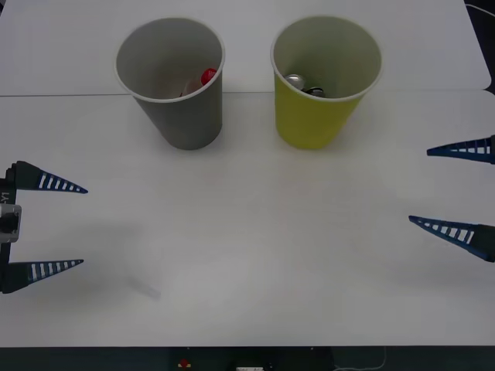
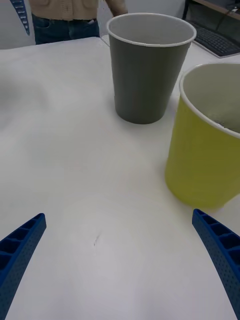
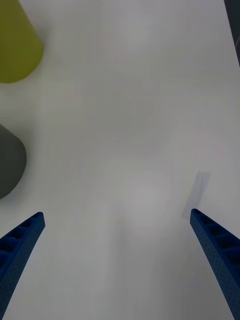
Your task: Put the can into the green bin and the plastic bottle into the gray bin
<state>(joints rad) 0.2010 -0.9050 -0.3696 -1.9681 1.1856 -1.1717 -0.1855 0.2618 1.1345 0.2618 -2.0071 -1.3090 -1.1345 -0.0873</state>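
The front camera sat high above the arms, looking forward and down over the white tabletop [image 1: 247, 255], far enough back to see into the gray bin [image 1: 178, 116] and the green bin [image 1: 317, 116]. The right wrist camera rode low and close, facing both bins from the side, so it shared them with the front view. The left wrist camera looked steeply down, catching just their edges.
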